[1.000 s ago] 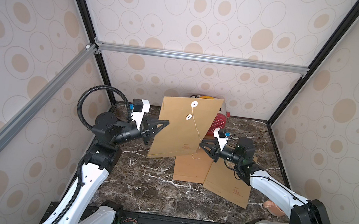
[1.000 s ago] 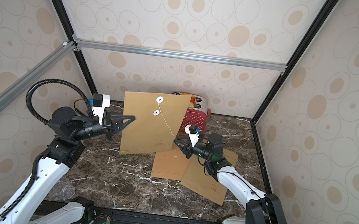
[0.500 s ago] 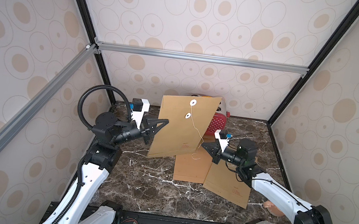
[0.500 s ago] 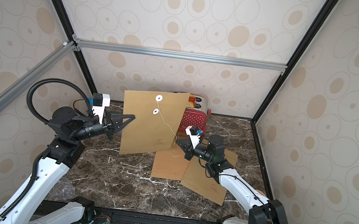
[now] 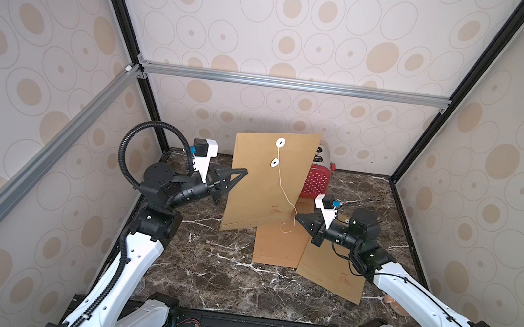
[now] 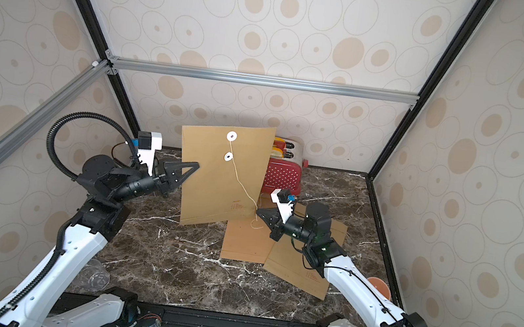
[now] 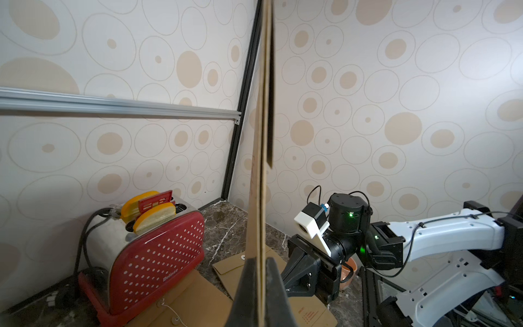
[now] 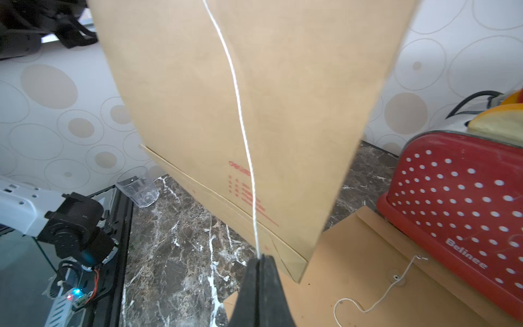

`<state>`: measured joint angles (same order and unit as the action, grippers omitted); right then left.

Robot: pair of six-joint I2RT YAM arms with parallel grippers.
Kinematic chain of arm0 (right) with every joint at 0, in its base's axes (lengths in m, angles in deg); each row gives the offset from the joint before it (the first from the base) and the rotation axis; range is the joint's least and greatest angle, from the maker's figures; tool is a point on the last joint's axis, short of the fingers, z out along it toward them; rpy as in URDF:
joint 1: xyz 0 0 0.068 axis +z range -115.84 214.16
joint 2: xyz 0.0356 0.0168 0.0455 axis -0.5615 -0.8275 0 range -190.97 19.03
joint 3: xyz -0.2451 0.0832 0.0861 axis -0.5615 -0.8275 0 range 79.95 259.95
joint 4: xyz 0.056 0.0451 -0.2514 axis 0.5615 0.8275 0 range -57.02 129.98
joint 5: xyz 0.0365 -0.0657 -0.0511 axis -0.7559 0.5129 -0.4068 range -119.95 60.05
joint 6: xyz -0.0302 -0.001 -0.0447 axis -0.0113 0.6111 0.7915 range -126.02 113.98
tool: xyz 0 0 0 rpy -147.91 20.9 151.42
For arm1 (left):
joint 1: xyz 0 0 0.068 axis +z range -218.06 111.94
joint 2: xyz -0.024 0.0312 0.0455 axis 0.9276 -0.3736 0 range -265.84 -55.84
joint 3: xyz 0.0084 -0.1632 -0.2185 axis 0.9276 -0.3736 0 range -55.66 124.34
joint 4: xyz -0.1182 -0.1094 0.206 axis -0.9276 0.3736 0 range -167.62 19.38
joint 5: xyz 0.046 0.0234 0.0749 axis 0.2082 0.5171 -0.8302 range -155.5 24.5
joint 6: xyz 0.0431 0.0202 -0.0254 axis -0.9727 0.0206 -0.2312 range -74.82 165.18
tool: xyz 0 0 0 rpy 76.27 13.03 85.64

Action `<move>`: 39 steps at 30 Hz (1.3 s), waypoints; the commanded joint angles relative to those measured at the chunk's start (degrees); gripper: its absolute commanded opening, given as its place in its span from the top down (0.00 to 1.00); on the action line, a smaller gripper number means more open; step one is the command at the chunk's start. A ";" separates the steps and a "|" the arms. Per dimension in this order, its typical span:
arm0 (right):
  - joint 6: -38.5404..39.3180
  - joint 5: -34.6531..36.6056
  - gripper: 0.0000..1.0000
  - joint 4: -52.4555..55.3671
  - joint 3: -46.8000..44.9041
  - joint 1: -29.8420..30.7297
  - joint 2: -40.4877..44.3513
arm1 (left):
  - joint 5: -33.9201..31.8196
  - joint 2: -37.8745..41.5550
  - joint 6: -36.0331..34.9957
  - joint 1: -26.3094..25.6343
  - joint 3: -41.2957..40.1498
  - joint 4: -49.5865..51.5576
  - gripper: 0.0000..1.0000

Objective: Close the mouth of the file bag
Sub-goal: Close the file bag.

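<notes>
Right in front of the red toaster point(image 5: 316, 186) the file bag point(image 5: 260, 188) stands upright, and the left gripper point(image 5: 246, 171) is clamped on the bag edge farthest from the toaster. The toaster's slots are loaded: yellow toast slices point(image 7: 154, 215) and a red piece point(image 7: 156, 200) stick up out of them. White string point(image 8: 240, 121) runs down from the bag's lower disc point(image 5: 274, 163) straight into the right gripper point(image 8: 260, 259). Its jaws are pinched tight on the string, and a short straight tail dangles beyond. Two more envelopes point(image 5: 277, 247) lie flat on the surface point(image 5: 222, 269) beside the toaster. What's changed from a second ago: those right jaws stood slightly apart then, and now they've bitten down. Bag and left arm have barely budged.
</notes>
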<state>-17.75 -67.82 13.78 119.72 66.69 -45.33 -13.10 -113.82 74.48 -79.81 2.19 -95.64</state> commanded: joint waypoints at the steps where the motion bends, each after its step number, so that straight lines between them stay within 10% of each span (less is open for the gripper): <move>1: -0.31 1.84 1.00 1.29 -0.38 3.09 2.18 | 0.51 -1.39 8.06 -0.25 -0.32 -9.53 1.00; 29: -2.88 6.14 1.00 0.72 11.46 16.38 -10.91 | 2.23 -8.06 22.41 -0.25 -0.90 -21.95 1.00; 39: 1.27 19.72 1.00 7.22 4.99 16.57 0.75 | 2.18 -4.14 11.99 -0.23 0.64 -10.20 1.00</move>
<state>-18.58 -54.64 18.48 126.62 83.00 -48.54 -11.50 -120.66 91.55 -79.81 0.09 -108.82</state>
